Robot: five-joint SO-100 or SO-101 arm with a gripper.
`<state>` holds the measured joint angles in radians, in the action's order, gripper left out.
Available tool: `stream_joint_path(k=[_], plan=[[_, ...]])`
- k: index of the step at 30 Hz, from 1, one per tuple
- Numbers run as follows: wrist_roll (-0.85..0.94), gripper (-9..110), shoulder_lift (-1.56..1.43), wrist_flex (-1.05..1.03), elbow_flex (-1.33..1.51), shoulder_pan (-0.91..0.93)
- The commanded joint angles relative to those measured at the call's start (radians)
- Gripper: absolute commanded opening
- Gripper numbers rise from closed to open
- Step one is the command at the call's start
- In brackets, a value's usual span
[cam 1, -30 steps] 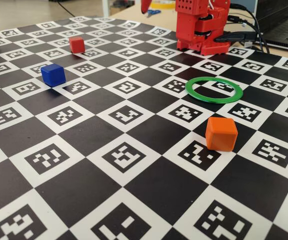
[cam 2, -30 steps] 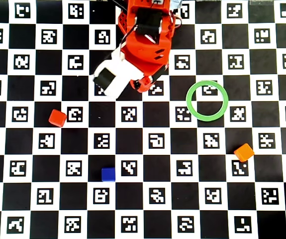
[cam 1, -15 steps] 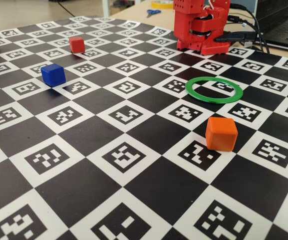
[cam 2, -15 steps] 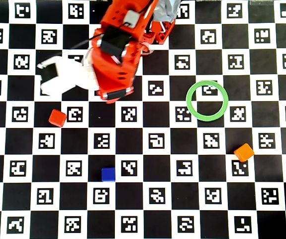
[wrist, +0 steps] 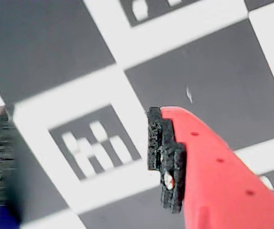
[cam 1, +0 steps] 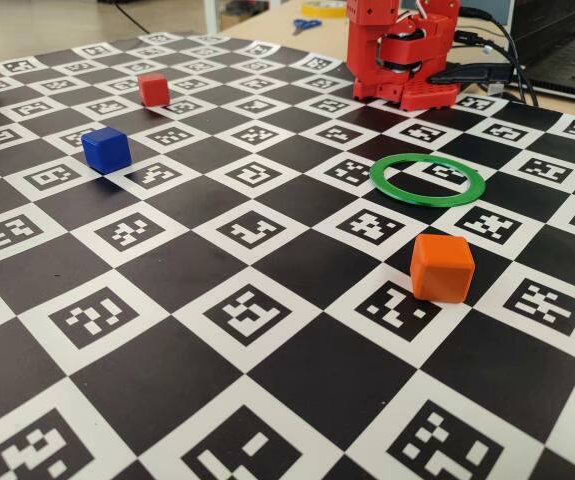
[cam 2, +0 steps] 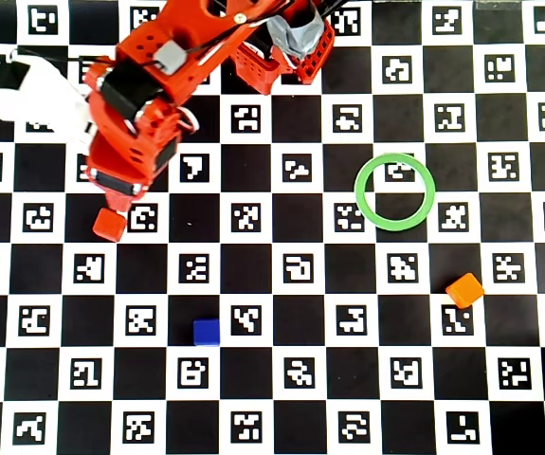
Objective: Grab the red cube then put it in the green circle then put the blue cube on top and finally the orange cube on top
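In the overhead view we see the red arm (cam 2: pixel 158 85) reaching from its base at the top of the checkered marker board (cam 2: pixel 281 379) out toward about eight o'clock, so that its forward end hangs right above the red cube (cam 2: pixel 109 225), which sits on the board at the left, just below the arm's tip. The gripper (cam 2: pixel 120 201) is at that tip, but from above its fingers are hidden under the arm's body, and we cannot tell whether they are apart or together. In the wrist view one red finger with a black pad (wrist: pixel 167 160) rises from the lower right over a white square with a marker; a blurred dark and red shape sits at the left edge, and the picture is too blurred for us to judge the jaw gap there either. From the centre of the board in the overhead view, the green circle (cam 2: pixel 362 204) lies flat and empty at about two o'clock, the orange cube (cam 2: pixel 464 289) at about four o'clock, well apart from the ring, and the blue cube (cam 2: pixel 206 331) at about seven o'clock. In the fixed view the red cube (cam 1: pixel 153 89) stands far back on the left, the blue cube (cam 1: pixel 105 149) nearer, the green circle (cam 1: pixel 397 190) on the right, and the orange cube (cam 1: pixel 442 267) in front of it.
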<state>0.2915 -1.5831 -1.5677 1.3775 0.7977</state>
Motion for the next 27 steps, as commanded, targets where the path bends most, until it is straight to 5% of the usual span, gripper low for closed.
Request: stream_joint_path(k=[1,11,27], plan=[[-0.006,32,0.008,0.031,-0.080,0.040],[0.095,42,0.084,0.109,0.000,0.054],[0.126,42,0.167,0.287,0.193,0.046]])
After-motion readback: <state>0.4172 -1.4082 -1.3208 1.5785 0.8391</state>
